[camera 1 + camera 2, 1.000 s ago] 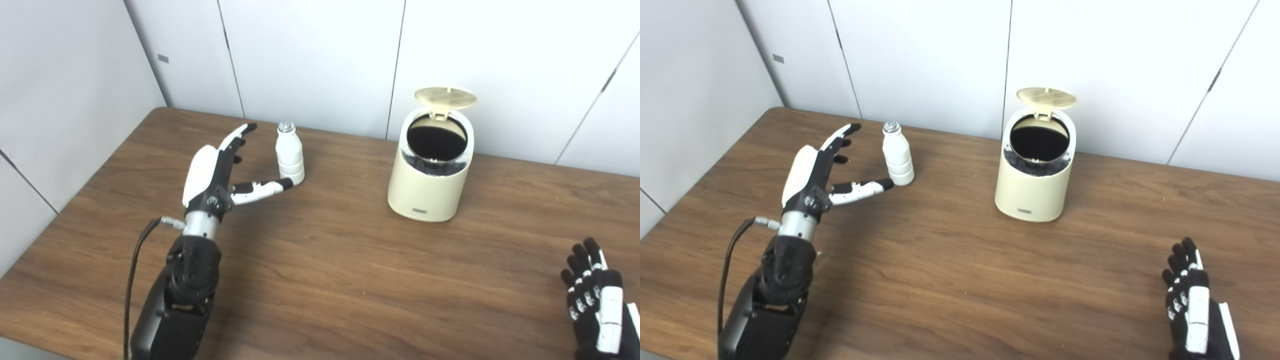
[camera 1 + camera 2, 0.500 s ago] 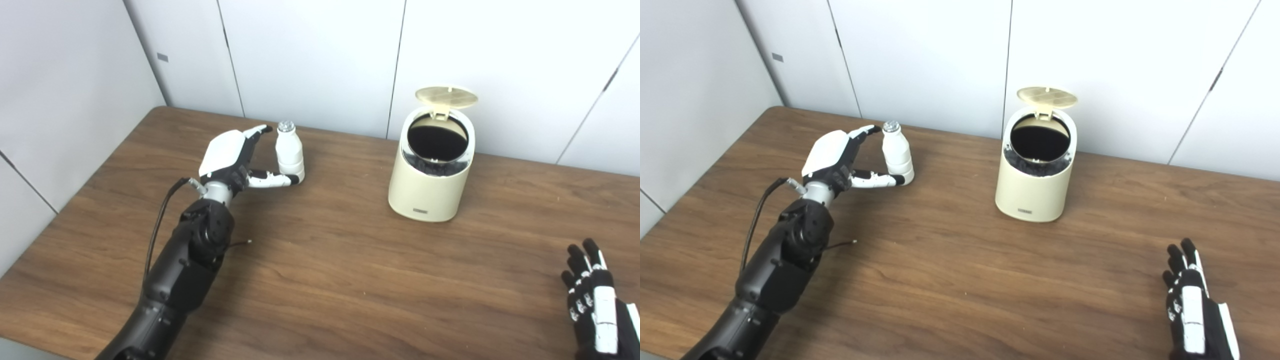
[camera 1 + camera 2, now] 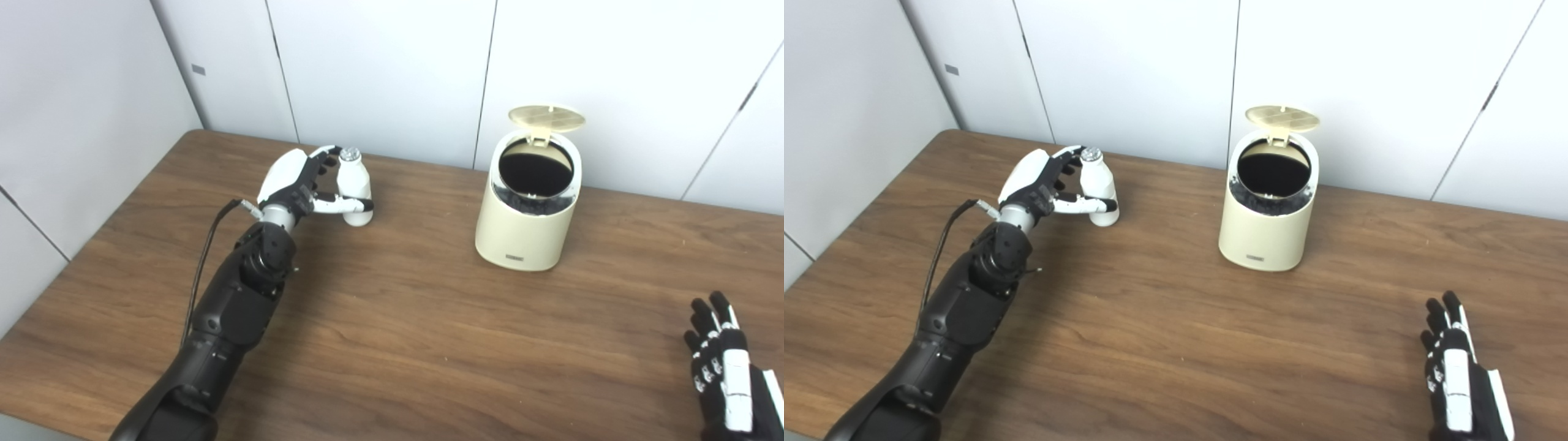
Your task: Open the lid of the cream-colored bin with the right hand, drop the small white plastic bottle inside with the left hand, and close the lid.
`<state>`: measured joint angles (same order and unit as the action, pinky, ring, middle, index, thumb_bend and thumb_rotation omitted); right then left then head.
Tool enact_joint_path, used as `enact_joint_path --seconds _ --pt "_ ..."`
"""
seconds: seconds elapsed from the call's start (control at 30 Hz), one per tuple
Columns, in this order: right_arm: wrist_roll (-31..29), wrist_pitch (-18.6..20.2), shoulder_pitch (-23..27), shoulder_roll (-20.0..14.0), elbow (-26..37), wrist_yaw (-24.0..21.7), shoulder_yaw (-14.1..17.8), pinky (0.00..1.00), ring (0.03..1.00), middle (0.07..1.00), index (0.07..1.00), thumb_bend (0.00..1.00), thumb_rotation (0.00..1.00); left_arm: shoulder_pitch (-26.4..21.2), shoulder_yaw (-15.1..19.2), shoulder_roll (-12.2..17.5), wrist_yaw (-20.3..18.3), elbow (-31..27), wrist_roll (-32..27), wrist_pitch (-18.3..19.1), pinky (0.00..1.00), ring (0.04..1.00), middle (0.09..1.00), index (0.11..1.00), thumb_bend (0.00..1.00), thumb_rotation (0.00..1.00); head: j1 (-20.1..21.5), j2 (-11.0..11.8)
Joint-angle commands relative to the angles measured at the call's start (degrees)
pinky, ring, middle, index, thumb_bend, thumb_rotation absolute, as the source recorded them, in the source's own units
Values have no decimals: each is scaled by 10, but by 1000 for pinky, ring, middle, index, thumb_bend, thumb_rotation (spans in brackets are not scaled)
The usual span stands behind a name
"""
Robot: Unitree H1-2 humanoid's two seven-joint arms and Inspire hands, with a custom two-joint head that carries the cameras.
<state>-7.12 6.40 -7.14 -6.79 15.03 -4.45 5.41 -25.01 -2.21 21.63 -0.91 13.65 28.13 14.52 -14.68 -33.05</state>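
Left hand (image 3: 300, 184): upper left of centre of the frame, fingers curled behind the neck of the bottle, thumb laid across its lower front; wrapped around it.
Bottle (image 3: 355, 188): small, white, with a silvery cap, upright and low over the table (image 3: 392, 343), just right of the left palm; whether its base touches the wood cannot be told.
Bin (image 3: 528, 211): cream-colored, right of centre, well apart from the bottle; dark inside.
Lid (image 3: 546, 119): raised on its rear hinge, ribbed underside showing.
Label: small dark plate low on the bin's front, writing too small to read.
Right hand (image 3: 1458, 373): lower right corner, fingers straight and slightly spread, holding nothing.
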Motion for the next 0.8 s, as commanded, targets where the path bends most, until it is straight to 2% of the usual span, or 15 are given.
enact_joint_path --seconds 0.0,0.13,0.37,0.6,0.63,0.7,0.77 --pt "-5 -23 11 -1 9 -1 2 1000 1000 964 988 597 932 -32 6 6 8 -2 -13 -21 634 746 803 874 1000 347 0 0" --pt "-6 -27 12 -2 5 -3 3 1000 1000 957 988 592 938 -34 3 5 16 1 -22 -29 555 670 761 839 1000 307 0 -1" --pt "-7 -32 13 -2 -1 -3 5 1000 998 948 987 581 952 -32 4 1 10 -13 -32 -14 461 580 692 778 961 242 2 -4" --pt "-12 -28 12 -1 0 0 8 1000 985 930 980 607 937 -26 5 -2 27 -16 -40 -38 448 513 554 624 851 19 0 -7" --pt "-14 -29 12 0 -1 -1 9 1000 984 925 978 606 936 -25 8 -4 33 -15 -42 -45 436 496 496 570 655 7 -1 -6" --pt "-14 -33 12 -1 -4 -1 9 1000 982 921 977 601 931 -23 9 -5 46 -9 -42 -64 431 472 485 518 548 1 0 -7" --pt "-14 -35 12 -1 -4 -1 10 990 973 911 974 597 930 -22 11 -7 53 -7 -43 -71 431 463 492 485 512 0 0 -8"
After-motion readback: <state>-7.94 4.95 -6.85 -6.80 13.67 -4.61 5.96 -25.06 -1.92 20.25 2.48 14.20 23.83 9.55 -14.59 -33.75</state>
